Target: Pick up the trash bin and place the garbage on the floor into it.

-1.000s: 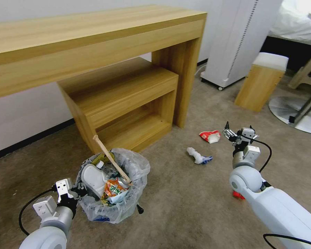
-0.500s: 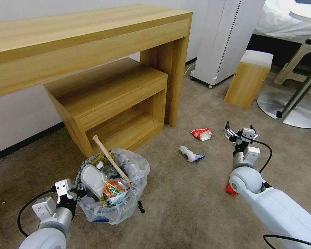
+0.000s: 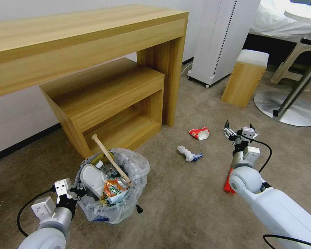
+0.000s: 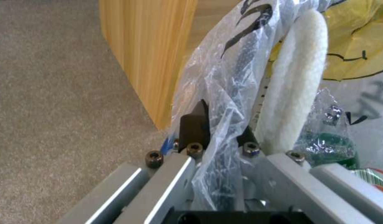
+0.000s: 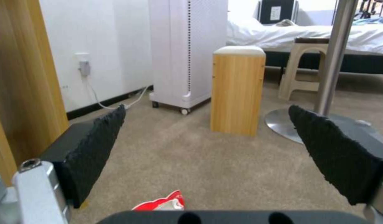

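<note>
Head view: the trash bin point(image 3: 112, 188) is seen held up off the carpet just in front of the low wooden shelf unit point(image 3: 103, 100), already loaded with a white slipper point(image 3: 93, 178), a wooden stick point(image 3: 110, 159) and wrappers. Its bag-covered rim is pinched by the left gripper point(image 3: 74, 193) at the side away from the shelf unit; in the left wrist view the jaws are closed on the plastic liner point(image 4: 218, 102) and rim. Garbage is left on the floor: a crumpled white-and-blue piece point(image 3: 189, 154), a red-and-white wrapper point(image 3: 199, 133) near the desk point(image 3: 93, 38) leg, and a red scrap point(image 3: 228, 181) partly hidden beside the right arm. The right gripper point(image 3: 239, 133) is held above the carpet, its fingers point(image 5: 96, 143) spread wide and empty, with the red wrapper point(image 5: 162, 203) on the floor off to its left. The collecting step is judged to be in hand. Next, a descent onto that wrapper and a closing of the jaws would be called for.
</note>
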Available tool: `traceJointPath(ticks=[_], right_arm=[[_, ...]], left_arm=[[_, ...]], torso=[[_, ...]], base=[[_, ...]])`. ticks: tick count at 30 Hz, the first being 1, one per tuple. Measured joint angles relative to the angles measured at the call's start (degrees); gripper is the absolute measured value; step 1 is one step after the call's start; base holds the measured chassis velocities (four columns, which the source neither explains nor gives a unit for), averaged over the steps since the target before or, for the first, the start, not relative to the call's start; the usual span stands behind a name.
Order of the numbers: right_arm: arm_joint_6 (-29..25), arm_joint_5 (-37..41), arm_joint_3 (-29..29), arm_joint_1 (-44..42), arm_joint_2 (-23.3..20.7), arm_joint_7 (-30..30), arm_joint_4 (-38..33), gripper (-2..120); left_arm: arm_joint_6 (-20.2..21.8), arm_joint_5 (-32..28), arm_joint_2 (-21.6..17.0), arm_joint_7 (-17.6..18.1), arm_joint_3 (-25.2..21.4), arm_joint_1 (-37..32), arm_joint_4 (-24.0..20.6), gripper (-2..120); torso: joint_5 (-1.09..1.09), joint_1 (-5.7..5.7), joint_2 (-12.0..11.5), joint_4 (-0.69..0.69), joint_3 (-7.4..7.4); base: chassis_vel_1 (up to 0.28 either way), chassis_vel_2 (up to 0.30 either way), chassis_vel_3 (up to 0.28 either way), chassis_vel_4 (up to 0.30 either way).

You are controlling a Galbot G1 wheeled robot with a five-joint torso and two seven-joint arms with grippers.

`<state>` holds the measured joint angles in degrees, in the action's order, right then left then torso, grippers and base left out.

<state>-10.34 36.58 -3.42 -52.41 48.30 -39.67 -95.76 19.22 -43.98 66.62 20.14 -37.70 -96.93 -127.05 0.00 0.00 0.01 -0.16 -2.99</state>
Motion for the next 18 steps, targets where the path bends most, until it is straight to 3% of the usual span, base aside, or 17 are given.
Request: traceJointPath(ticks=[18], right_arm=[[-0.43, 0.2, 0.4, 0.11, 0.49, 1.16, 0.85, 99]], left_arm=[[0.01, 0.18, 0.2, -0.05, 0.15, 0.44, 0.78, 0]], torso=[[0.0, 0.0, 0.0, -0.01, 0.0]], base=[[-0.003, -0.002, -0.002, -0.003]])
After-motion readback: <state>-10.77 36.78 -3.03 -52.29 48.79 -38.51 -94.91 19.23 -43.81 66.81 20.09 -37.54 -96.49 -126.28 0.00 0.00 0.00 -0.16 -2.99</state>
